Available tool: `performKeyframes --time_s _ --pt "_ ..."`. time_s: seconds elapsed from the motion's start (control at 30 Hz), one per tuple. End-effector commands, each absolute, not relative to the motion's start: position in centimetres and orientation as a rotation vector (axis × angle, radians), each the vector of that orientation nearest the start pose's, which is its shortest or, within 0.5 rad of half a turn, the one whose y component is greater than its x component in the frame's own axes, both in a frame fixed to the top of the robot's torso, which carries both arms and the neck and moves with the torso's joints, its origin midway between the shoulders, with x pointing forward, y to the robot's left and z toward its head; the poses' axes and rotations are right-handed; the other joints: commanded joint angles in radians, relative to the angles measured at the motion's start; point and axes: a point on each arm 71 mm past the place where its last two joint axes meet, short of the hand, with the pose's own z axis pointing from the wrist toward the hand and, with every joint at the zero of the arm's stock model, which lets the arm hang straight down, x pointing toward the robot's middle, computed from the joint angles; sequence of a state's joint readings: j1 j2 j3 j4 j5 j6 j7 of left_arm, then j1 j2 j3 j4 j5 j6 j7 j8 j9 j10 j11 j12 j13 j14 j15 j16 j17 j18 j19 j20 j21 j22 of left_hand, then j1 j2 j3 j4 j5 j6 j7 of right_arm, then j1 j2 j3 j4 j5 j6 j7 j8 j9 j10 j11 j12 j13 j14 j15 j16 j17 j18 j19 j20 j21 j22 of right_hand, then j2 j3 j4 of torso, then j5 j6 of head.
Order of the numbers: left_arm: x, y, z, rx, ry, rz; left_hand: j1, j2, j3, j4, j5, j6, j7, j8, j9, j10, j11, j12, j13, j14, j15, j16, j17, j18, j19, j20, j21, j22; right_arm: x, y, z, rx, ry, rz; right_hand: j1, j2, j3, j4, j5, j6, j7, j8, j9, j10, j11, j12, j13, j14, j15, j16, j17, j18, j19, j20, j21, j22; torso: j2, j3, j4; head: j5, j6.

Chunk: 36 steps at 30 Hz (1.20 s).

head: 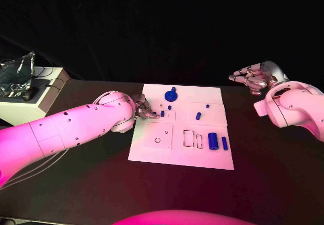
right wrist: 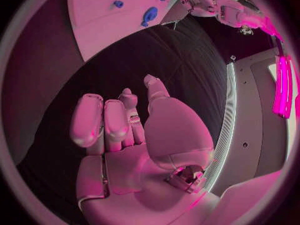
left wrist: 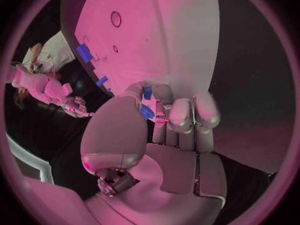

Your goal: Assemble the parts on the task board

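Head view: left robot hand (head: 143, 111) pinching blue part (head: 162, 113) over task board (head: 177, 157).

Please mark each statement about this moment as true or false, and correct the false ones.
1. The left hand is at the task board. True.
2. The right hand holds a blue part. False: it holds nothing and is off the board, above the black table.
3. The left hand's fingers pinch a small blue part. True.
4. The two blue cylinders stand upright. False: they lie flat on the board.
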<state>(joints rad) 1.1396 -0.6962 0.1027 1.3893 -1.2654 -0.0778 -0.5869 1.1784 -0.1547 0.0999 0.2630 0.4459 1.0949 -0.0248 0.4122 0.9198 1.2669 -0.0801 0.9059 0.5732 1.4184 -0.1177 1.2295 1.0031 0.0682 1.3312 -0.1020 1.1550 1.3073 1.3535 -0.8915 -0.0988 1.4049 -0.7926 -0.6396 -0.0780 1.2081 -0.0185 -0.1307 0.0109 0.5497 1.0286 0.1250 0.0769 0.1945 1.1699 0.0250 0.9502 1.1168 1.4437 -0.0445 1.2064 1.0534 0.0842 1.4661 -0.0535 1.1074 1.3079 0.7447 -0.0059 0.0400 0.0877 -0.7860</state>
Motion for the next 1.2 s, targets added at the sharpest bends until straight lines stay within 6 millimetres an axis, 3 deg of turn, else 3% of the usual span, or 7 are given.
performKeyframes --time_s 0.03,0.27,0.47,0.67,0.87,1.2 --pt "51.55 19.26 -20.64 -0.300 2.036 -0.327 0.008 0.014 0.008 -0.009 0.004 -0.002 0.003 0.005 0.000 -0.003 0.001 0.004 -0.002 -0.002 0.004 -0.004 0.001 -0.011 -0.003 -0.003 -0.006 0.085 52.78 -28.81 -12.71 0.603 1.387 0.686 -0.001 -0.005 0.000 0.001 0.005 0.003 0.006 -0.006 -0.001 -0.003 -0.001 -0.005 -0.001 0.000 -0.004 -0.004 -0.001 0.005 0.039 -0.008 -0.004 0.148 0.000 -0.0002 -0.0001 0.000 0.000" --pt "51.64 19.17 -20.32 -0.309 2.018 -0.338 0.018 0.031 0.028 -0.021 0.004 -0.007 0.004 0.004 -0.001 -0.004 0.001 0.004 -0.003 -0.002 0.003 -0.006 0.001 -0.009 -0.003 -0.001 -0.007 0.085 52.79 -28.82 -12.72 0.604 1.388 0.686 -0.001 -0.005 0.000 0.001 0.005 0.003 0.006 -0.006 -0.001 -0.003 -0.001 -0.005 -0.001 0.000 -0.004 -0.004 -0.001 0.005 0.039 -0.008 -0.004 0.148 0.000 -0.0006 0.0000 -0.001 0.000" --pt "51.71 19.15 -20.12 -0.317 2.008 -0.350 -0.007 0.013 0.021 -0.009 0.003 -0.005 0.004 0.008 0.000 -0.005 0.001 0.006 -0.003 -0.002 0.005 -0.006 0.002 -0.008 -0.003 0.000 -0.007 0.085 52.79 -28.82 -12.73 0.604 1.388 0.685 -0.001 -0.005 0.000 0.001 0.005 0.003 0.006 -0.006 -0.001 -0.003 -0.001 -0.005 -0.001 0.000 -0.004 -0.004 -0.001 0.005 0.039 -0.008 -0.004 0.148 0.000 -0.0004 0.0012 -0.002 0.001" --pt "51.74 19.18 -20.08 -0.322 2.010 -0.359 -0.012 0.003 -0.042 0.008 0.003 -0.009 0.008 0.008 -0.001 -0.009 0.005 0.006 -0.004 -0.003 0.007 -0.011 -0.002 -0.008 -0.006 -0.002 -0.012 0.083 52.79 -28.85 -12.74 0.605 1.388 0.684 -0.001 -0.003 0.002 0.001 0.005 0.004 0.005 -0.006 -0.001 -0.001 -0.001 -0.004 0.000 0.000 -0.004 -0.003 -0.001 0.005 0.039 -0.008 -0.003 0.148 0.000 -0.0009 0.0007 -0.002 0.000" --pt "51.77 19.23 -20.12 -0.328 2.016 -0.362 0.007 0.034 -0.198 0.015 0.000 -0.017 0.015 0.003 -0.004 -0.014 0.009 0.009 -0.006 -0.004 0.008 -0.017 -0.004 -0.008 -0.007 -0.003 -0.018 0.080 52.79 -28.86 -12.75 0.605 1.388 0.684 -0.001 -0.003 0.002 0.001 0.005 0.004 0.005 -0.006 -0.001 -0.001 -0.001 -0.004 0.000 0.000 -0.004 -0.003 -0.001 0.005 0.039 -0.008 -0.003 0.148 -0.001 0.0000 0.0007 -0.001 0.000" --pt "51.86 19.41 -20.22 -0.334 2.022 -0.358 0.013 0.040 -0.222 0.018 -0.001 -0.020 0.019 -0.003 -0.010 -0.018 0.011 0.011 -0.007 -0.004 0.009 -0.020 -0.004 -0.006 -0.008 -0.002 -0.020 0.079 52.79 -28.89 -12.77 0.605 1.388 0.683 -0.001 -0.003 0.002 0.001 0.005 0.004 0.005 -0.006 -0.001 -0.001 -0.001 -0.004 0.000 0.000 -0.004 -0.003 -0.001 0.005 0.039 -0.008 -0.003 0.148 0.000 0.0001 0.0007 0.000 0.001"
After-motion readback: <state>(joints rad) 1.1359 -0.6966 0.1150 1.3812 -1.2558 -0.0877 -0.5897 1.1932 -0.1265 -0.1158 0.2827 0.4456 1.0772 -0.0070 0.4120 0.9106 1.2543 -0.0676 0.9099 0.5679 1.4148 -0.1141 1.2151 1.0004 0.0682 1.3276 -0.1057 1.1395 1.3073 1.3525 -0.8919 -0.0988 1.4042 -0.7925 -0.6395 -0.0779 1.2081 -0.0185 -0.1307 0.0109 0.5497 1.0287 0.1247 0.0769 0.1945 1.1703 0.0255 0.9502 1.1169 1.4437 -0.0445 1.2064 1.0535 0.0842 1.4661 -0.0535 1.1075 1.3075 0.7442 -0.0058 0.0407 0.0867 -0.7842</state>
